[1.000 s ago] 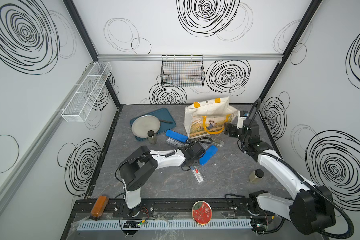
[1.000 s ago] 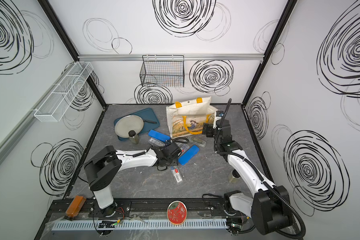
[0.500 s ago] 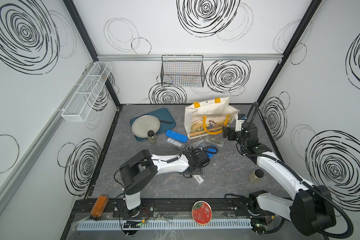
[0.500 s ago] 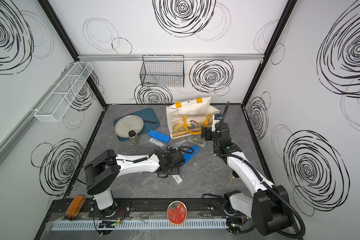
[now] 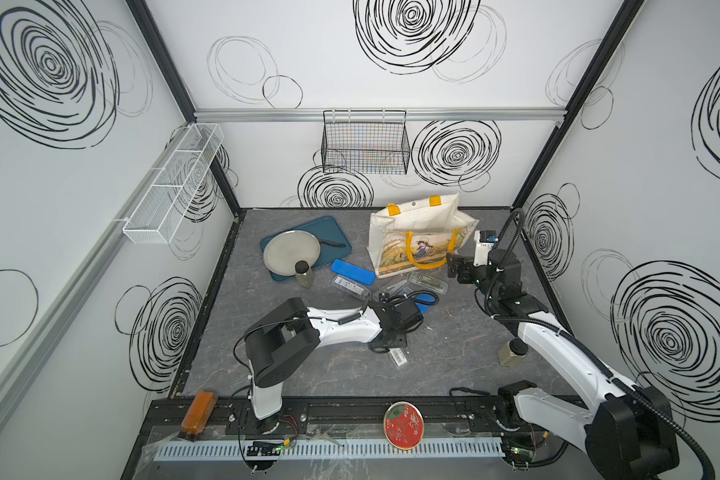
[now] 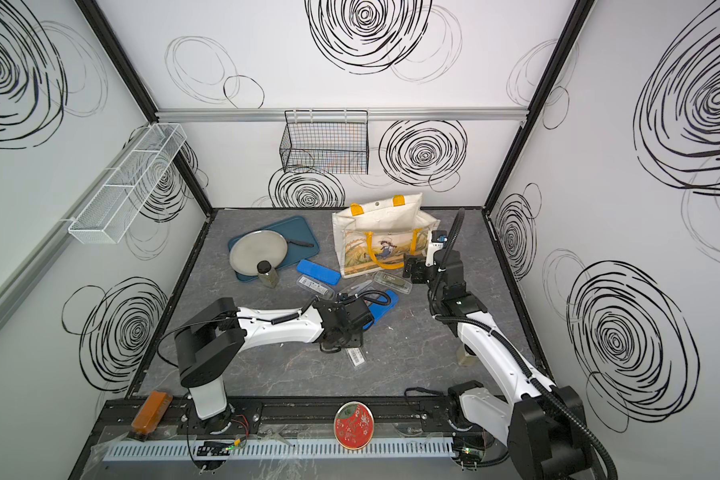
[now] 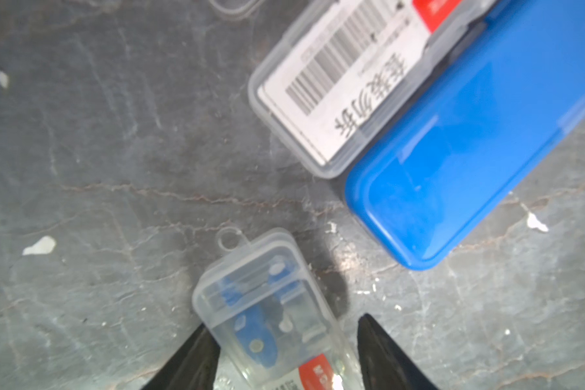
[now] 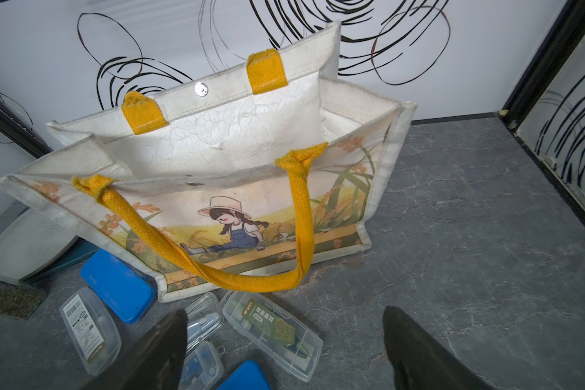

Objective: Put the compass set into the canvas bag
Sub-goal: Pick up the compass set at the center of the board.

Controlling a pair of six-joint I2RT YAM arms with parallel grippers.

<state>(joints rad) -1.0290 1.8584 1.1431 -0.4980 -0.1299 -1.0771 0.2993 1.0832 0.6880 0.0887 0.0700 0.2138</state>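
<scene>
Two fingers of our left gripper (image 7: pixel 284 326) flank the compass set (image 7: pixel 257 297); we see them parted, one touching it.

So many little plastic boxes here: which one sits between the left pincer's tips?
The small clear box with blue parts inside; the barcode-labelled clear box and the blue box lie beyond the left pincer.

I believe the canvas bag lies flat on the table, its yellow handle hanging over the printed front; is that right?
Not quite: the canvas bag stands upright on the table, as the right wrist view shows; its yellow handle does hang over the printed front.
</scene>
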